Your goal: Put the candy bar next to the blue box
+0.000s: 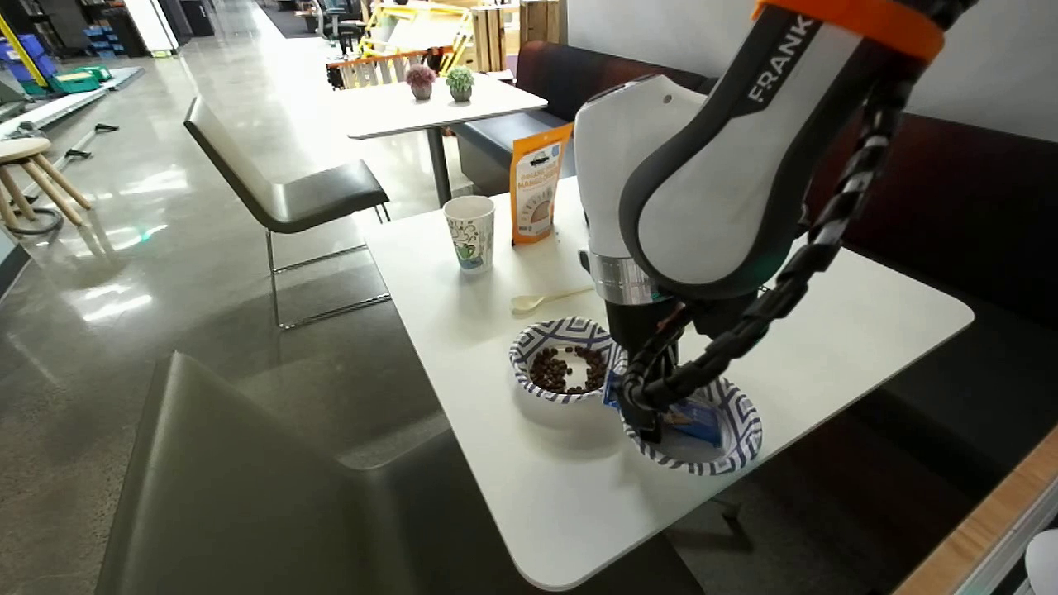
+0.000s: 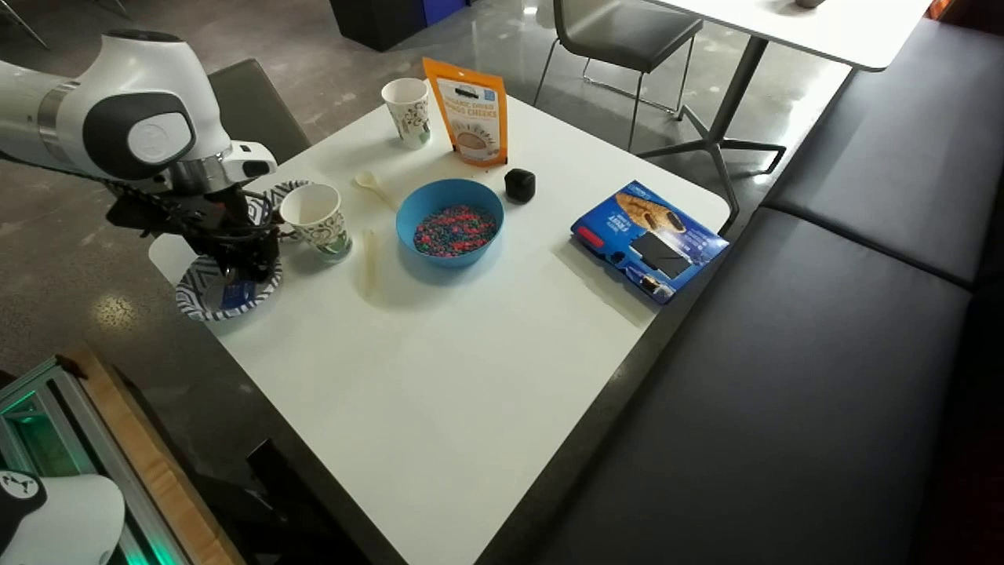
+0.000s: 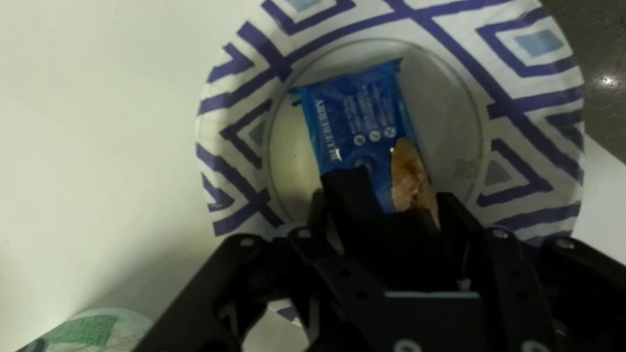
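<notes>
The candy bar, in a blue "BLUEBERRY" wrapper [image 3: 359, 122], lies in a blue-and-white patterned paper bowl [image 3: 543, 166]. It also shows in both exterior views [image 1: 701, 423] [image 2: 238, 294]. My gripper [image 3: 380, 208] points down into the bowl and straddles the bar, one finger at each long edge. The fingers are closing but not yet shut on it. The bar's near end is hidden under the gripper in the wrist view. In an exterior view the gripper [image 1: 651, 421] covers the bar's middle. The blue box [image 2: 649, 235] lies flat at the table's far right; the arm hides it elsewhere.
A patterned bowl with dark beans [image 1: 522, 384] stands beside the bar's bowl. A paper cup [image 2: 314, 224] is close to the gripper. Farther off are a blue bowl [image 2: 451, 255], another cup [image 2: 408, 114], an orange bag [image 2: 474, 118], a black block [image 2: 520, 185] and spoons [image 2: 369, 263].
</notes>
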You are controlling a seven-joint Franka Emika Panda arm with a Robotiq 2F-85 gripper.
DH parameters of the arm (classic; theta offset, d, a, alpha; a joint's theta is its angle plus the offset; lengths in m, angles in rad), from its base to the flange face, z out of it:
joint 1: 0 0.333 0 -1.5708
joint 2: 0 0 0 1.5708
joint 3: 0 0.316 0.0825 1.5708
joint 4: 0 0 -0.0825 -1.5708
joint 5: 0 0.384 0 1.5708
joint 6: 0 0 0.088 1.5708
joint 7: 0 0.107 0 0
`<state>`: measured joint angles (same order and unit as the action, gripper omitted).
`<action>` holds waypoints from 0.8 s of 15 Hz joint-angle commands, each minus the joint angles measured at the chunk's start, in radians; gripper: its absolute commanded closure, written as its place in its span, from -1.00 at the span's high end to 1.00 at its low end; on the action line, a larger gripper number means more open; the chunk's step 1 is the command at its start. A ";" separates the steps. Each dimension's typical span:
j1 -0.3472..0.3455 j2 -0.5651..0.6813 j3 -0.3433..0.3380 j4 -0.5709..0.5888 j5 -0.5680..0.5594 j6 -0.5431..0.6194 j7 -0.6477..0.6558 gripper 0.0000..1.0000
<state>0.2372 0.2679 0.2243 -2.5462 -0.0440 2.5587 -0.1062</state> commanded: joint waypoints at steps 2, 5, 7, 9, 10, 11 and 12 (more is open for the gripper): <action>-0.004 0.035 -0.005 0.017 -0.033 0.019 -0.002 -0.23; -0.005 0.028 -0.004 0.011 -0.037 0.018 -0.003 -0.52; -0.004 0.023 -0.001 0.008 -0.038 0.018 -0.005 -0.51; -0.006 0.018 0.003 0.004 -0.032 0.016 -0.010 -0.58; -0.007 0.011 0.006 -0.002 -0.028 0.017 -0.012 -0.57; -0.008 0.004 0.008 -0.007 -0.023 0.018 -0.014 -0.62; -0.009 -0.010 0.011 -0.018 -0.017 0.018 -0.014 -0.55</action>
<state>0.2366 0.2694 0.2236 -2.5385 -0.0633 2.5587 -0.1091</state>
